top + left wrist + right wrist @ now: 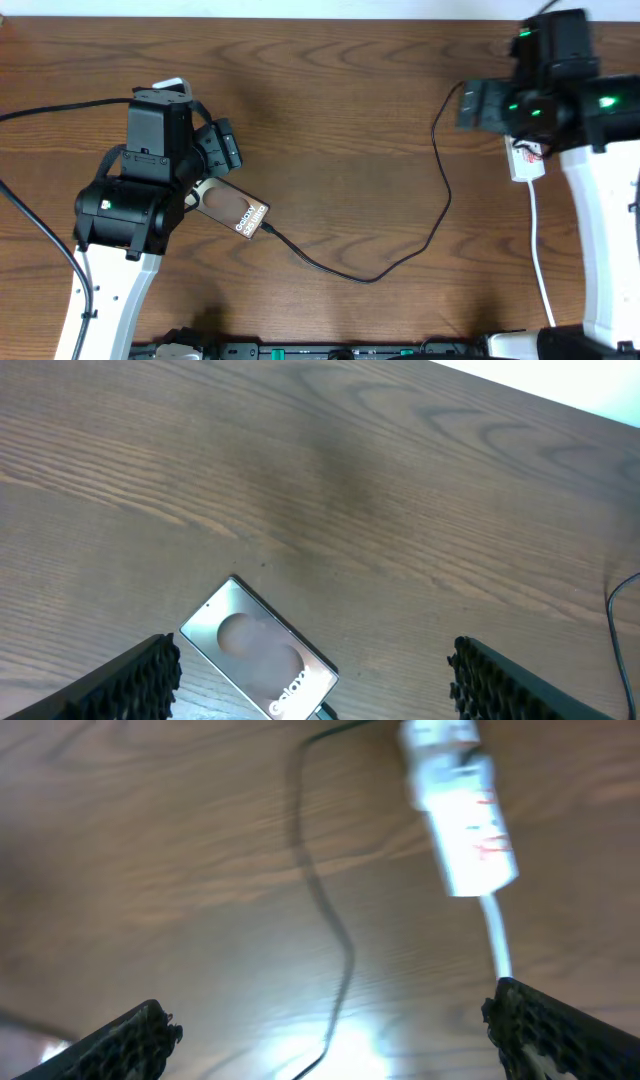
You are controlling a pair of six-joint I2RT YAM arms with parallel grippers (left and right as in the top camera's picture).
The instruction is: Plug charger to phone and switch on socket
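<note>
The phone (238,211) lies on the wooden table, partly under my left arm; it also shows in the left wrist view (262,654) with "Galaxy" lettering. The thin black charger cable (400,258) runs from the phone's lower end, where its connector tip (270,229) sits at the phone, across the table up toward the right arm; it also shows in the right wrist view (322,895). The white socket strip (524,161) lies under my right arm and shows blurred in the right wrist view (460,810). My left gripper (310,680) is open above the phone. My right gripper (330,1030) is open above the cable.
The socket's thick white cord (540,250) runs toward the table's front edge; it also shows in the right wrist view (497,940). A black robot cable (40,230) loops at the left. Bare wood lies between the arms.
</note>
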